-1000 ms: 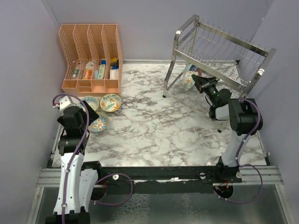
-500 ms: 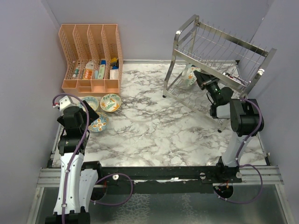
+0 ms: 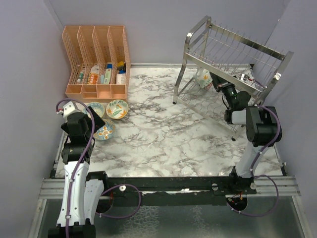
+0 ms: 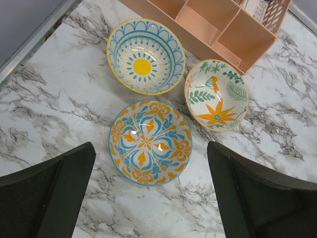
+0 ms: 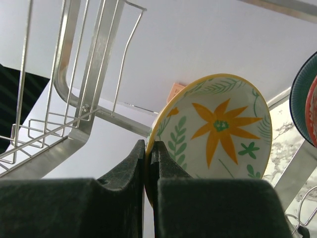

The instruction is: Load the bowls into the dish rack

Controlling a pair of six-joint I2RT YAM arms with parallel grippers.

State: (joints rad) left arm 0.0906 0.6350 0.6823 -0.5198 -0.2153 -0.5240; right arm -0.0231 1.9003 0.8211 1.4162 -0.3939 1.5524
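My right gripper [image 5: 150, 154] is clenched on the rim of a cream bowl [image 5: 218, 134] painted with an orange flower and green leaves. It holds the bowl on edge in the lower tier of the dish rack [image 3: 233, 49], just beside a dark-rimmed bowl [image 5: 308, 99] standing there. My left gripper [image 4: 149, 148] hangs with its jaws spread wide over the marble table [image 3: 168, 134], a blue-and-orange bowl [image 4: 148, 124] directly below it, a sun-patterned bowl [image 4: 145, 62] and a leafy bowl [image 4: 216, 95] just beyond, near the peach organizer [image 4: 218, 20].
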